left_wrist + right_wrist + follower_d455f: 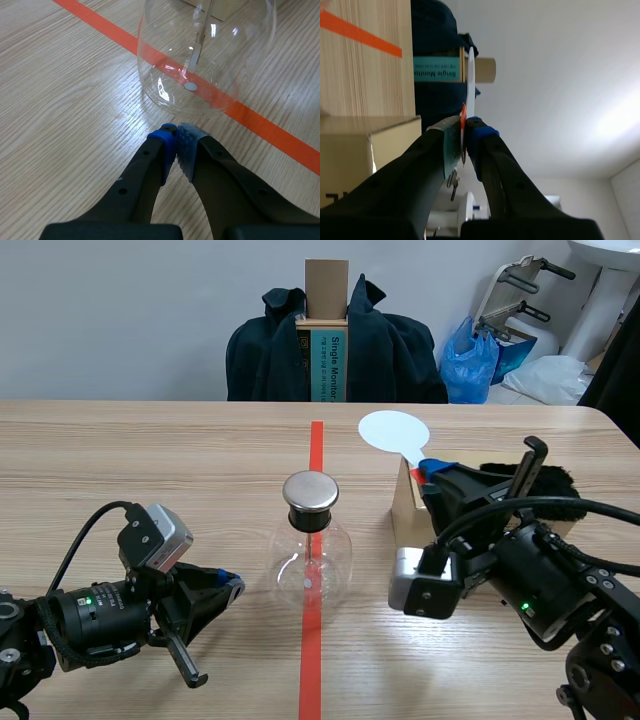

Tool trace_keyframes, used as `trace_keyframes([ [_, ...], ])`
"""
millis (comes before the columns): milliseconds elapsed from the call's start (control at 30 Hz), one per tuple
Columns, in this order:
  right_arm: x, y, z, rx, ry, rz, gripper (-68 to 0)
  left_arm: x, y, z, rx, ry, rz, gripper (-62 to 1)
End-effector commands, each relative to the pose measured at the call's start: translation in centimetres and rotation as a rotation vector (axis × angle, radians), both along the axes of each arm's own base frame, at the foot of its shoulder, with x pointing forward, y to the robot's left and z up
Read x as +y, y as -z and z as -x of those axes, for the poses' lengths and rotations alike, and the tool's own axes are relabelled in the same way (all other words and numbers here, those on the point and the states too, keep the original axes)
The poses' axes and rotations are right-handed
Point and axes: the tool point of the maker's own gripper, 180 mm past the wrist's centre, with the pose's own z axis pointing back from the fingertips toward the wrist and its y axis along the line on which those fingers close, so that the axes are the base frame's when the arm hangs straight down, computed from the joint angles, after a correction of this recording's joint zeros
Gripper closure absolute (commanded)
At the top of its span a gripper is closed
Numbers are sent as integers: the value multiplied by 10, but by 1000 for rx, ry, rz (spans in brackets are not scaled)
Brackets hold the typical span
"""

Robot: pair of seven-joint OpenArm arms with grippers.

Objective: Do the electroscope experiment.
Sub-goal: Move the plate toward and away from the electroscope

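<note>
Sideways, right gripper (432, 471) around white paddle (393, 430).

Bright, even room light; shadows are faint. White glints sit on the flask (205, 55) and the table (120, 107) near it.

right gripper (465, 134) clamped on a thin white disc paddle (470, 80), seen edge-on, orange-red bit between the pads. cardboard box (365, 145) just beside one finger. beyond it: table (370, 75), orange tape line (360, 34), dark jacket (436, 102)
</note>
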Motion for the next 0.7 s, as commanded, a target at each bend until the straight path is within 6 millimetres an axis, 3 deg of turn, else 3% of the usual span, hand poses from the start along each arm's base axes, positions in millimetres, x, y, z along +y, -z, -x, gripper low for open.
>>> trace_keyframes([
  [0, 3, -16, -3, -52, -25, -10, -7, -4, -12, -6, -34, 4, 27, -29],
  [367, 38, -14, 29, -56, -292, 6, -7, -4, -12, -6, -34, 3, 27, -29],
  [667, 50, -12, 46, -57, -403, 16, -7, -4, -12, -6, -33, 3, 26, -29],
])
